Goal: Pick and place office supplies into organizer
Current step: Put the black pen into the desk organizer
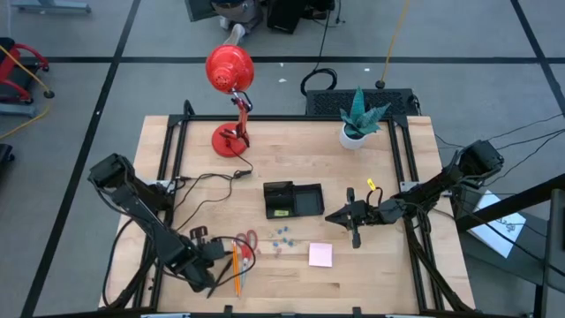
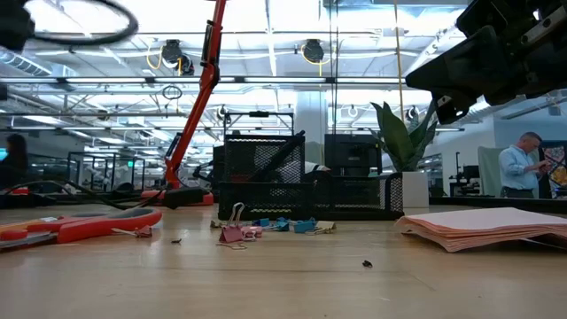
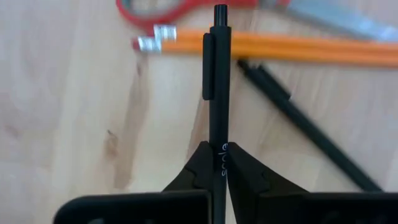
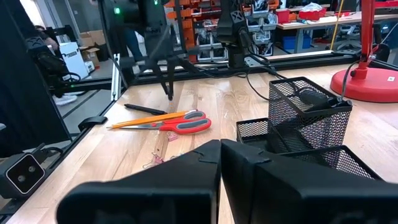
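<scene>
While the high view shows only a dark cluster at the front-left of the table, the left wrist view makes the grip plain: the left gripper point(image 3: 217, 163) has its two fingers pressed together on a black pen point(image 3: 217, 81), which stands out straight ahead of the fingertips with its clip and button end farthest from them. Just beyond that far end lie the orange pencils point(image 3: 280, 48), crossways to the held pen, their metal eraser ends to one side, and past them the red-handled scissors point(image 3: 163, 11). A second black pen point(image 3: 298, 121) lies slantwise on the wood beside the held one, running under the pencils' line.

From above, the left gripper point(image 1: 212, 254) sits right beside the pencils point(image 1: 236, 265) and scissors point(image 1: 246, 245). Farther out from it, toward the table's middle, lie the small blue clips point(image 1: 282, 238) and the pink sticky-note pad point(image 1: 320, 255). The black mesh organizer point(image 1: 293, 200) is beyond the clips, well apart from the left gripper.

The low view adds what the overhead cannot: among the blue clips point(image 2: 288, 225) sits a pink binder clip point(image 2: 234, 232).

The right gripper point(image 1: 355, 223) hovers near the organizer's right side with its fingers together and nothing between them; a small yellow piece point(image 1: 371, 185) lies just behind it. Its wrist view looks across the organizer point(image 4: 305, 118) to the scissors point(image 4: 180, 126).

A red desk lamp point(image 1: 230, 97) and a potted plant point(image 1: 359, 119) stand at the table's back.
</scene>
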### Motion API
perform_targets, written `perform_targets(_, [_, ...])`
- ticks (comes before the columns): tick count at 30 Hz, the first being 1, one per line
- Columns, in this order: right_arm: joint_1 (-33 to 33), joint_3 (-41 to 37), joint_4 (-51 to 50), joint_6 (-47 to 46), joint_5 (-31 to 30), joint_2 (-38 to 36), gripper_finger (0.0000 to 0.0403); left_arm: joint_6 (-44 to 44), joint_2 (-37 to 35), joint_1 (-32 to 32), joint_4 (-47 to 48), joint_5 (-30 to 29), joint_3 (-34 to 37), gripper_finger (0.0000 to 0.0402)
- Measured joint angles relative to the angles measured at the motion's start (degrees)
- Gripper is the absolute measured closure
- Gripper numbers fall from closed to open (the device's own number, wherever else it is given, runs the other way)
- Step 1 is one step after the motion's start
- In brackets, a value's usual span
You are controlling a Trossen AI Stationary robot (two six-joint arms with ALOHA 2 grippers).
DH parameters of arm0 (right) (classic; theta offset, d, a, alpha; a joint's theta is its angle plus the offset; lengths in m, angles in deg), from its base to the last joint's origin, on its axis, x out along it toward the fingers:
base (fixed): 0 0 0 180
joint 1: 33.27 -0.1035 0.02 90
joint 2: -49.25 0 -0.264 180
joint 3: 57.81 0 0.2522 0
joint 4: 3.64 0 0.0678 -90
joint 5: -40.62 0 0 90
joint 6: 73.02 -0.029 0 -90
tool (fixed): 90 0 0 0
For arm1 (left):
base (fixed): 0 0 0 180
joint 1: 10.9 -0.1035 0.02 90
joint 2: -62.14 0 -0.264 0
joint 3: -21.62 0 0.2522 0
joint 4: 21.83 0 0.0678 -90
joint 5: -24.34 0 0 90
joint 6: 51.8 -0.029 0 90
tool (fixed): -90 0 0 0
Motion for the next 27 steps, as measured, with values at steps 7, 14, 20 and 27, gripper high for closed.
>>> perform_targets(7, [0.00,0.00,0.02,0.00,0.00,0.00,0.0399,-14.41,-8.75,-1.64,-6.53,-16.94,-0.10,0.0376])
perform_targets(14, [0.00,0.00,0.02,0.00,0.00,0.00,0.0399,-40.84,-16.53,-7.86,-19.96,-29.01,-0.20,0.0377])
perform_targets(20, [-0.01,0.00,0.02,0.00,0.00,0.00,0.0399,-62.15,-18.30,-17.09,-32.10,-28.13,-0.22,0.0377])
perform_targets(27, [-0.02,-0.01,-0.31,0.00,0.00,0.00,0.0399,-74.66,-17.50,-31.02,-42.30,-11.09,-0.24,0.0376])
